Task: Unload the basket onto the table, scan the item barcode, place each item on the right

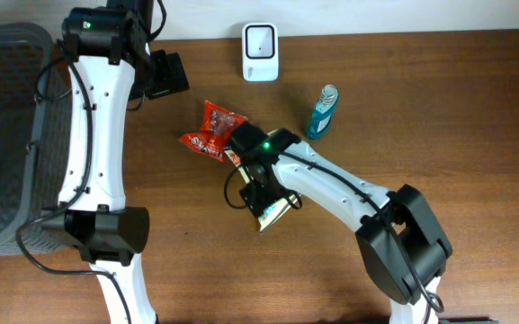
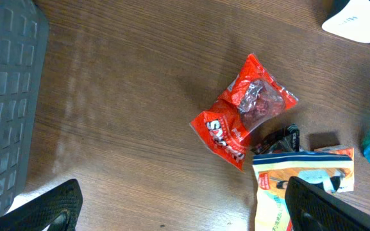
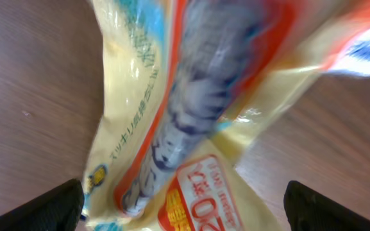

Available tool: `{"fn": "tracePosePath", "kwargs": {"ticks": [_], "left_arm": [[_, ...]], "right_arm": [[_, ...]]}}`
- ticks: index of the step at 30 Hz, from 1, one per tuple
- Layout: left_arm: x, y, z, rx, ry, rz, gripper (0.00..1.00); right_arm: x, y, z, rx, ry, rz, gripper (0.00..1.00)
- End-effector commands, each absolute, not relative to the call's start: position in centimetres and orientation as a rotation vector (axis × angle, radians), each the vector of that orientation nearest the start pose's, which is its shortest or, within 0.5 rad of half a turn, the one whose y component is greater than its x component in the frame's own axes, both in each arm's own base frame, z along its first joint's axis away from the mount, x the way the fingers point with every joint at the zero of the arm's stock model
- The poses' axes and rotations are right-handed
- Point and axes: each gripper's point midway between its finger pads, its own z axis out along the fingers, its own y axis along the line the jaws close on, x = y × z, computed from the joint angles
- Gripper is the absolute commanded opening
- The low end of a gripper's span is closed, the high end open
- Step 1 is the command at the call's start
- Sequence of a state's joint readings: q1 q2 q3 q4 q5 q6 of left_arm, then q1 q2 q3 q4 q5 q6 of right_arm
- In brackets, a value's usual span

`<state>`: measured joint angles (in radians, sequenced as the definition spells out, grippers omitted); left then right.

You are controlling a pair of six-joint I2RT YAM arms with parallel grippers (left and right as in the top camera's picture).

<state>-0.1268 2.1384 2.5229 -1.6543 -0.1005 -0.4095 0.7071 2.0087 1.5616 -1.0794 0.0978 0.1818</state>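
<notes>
Right gripper (image 3: 188, 205): jaws at full spread, one finger on each side of the yellow packet (image 3: 172, 128), which lies flat on the table (image 1: 439, 99). Neither finger can be seen pressing on it, so nothing is held. The straddle is only a passing one, as the open gripper moves off the packet. The wrist view is blurred, and no barcode can be made out on the upward face.

This packet is judged not to be the item for scanning.

Just beside the yellow packet, on its basket side, lies the red snack packet (image 1: 210, 133), apparently waiting its turn.

Farther from the yellow packet, a blue bottle (image 1: 323, 112) stands apart on the open wood.

Left gripper (image 2: 190, 206): also fully open and empty, hanging above the table beyond the red snack packet and clear of the working arm.

Farthest from the yellow packet are the white scanner (image 1: 260, 40) at the table's back edge and the grey basket (image 1: 7, 135) at its end. The packet stays on the table.
</notes>
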Motion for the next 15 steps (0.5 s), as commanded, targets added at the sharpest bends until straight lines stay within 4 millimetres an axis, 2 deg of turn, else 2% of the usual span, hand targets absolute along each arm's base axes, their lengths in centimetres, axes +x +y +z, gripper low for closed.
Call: {"fn": "tracePosePath", "kwargs": {"ticks": [1,3,5,7,8,10,11,15], "left_arm": [[43.5,-4.0,25.6,-0.427,2.782,0.006,0.99],[43.5,-4.0,25.6,-0.426,2.782,0.005,0.99],[43.5,-4.0,25.6,-0.427,2.782,0.006,0.99],[43.5,-4.0,25.6,-0.427,2.782,0.006,0.99],[43.5,-4.0,25.6,-0.427,2.782,0.006,0.99],[43.5,-4.0,25.6,-0.427,2.782,0.006,0.99],[43.5,-4.0,25.6,-0.427,2.782,0.006,0.99],[43.5,-4.0,25.6,-0.426,2.782,0.006,0.99]], "right_arm": [[34.3,26.1,11.2,-0.681,2.811,-0.06,0.99],[36.1,26.8,14.0,-0.637,2.743,-0.022,0.98],[38.3,26.5,16.8,-0.569,2.67,-0.016,0.99],[41.4,23.8,19.5,-0.459,2.582,-0.132,0.98],[42.3,22.9,20.1,-0.508,2.55,-0.176,0.98],[42.4,22.8,19.5,-0.887,2.501,-0.155,0.98],[42.3,22.4,18.9,-1.01,2.491,-0.143,0.98],[43.9,19.4,18.7,-0.95,2.518,-0.183,0.98]]}}
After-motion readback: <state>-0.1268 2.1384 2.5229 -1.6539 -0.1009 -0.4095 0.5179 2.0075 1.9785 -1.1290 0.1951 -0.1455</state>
